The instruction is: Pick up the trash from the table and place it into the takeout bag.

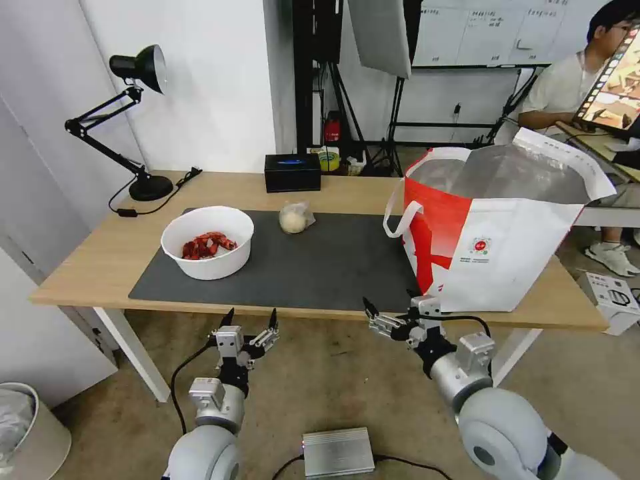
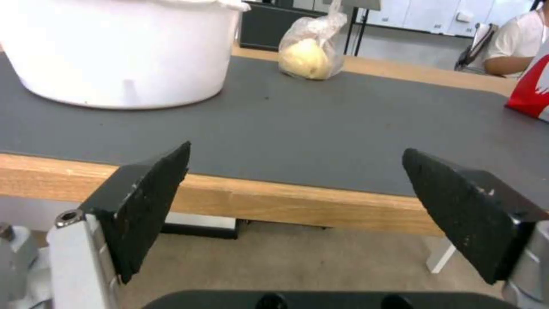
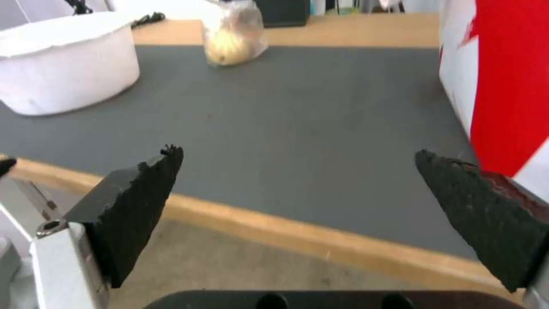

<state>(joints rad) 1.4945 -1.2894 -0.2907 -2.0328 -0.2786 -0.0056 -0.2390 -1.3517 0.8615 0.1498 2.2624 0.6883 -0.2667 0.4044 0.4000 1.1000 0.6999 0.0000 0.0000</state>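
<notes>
At centre-left of the head view, a white bowl of red shellfish scraps (image 1: 208, 250) sits on the table's (image 1: 87, 267) grey mat (image 1: 333, 267), a wrapped beige ball (image 1: 294, 218) just right of it. Both await pickup. Below, the left gripper (image 1: 250, 320) and right gripper (image 1: 390, 305) hover empty, fingers spread. At right, the takeout bag (image 1: 497, 233) gapes open.

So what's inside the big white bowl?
The white bowl on the grey mat holds a small pile of red shellfish scraps on its bottom. Whatever lies under the pile is covered. From the wrist cameras its wall hides the inside.
</notes>
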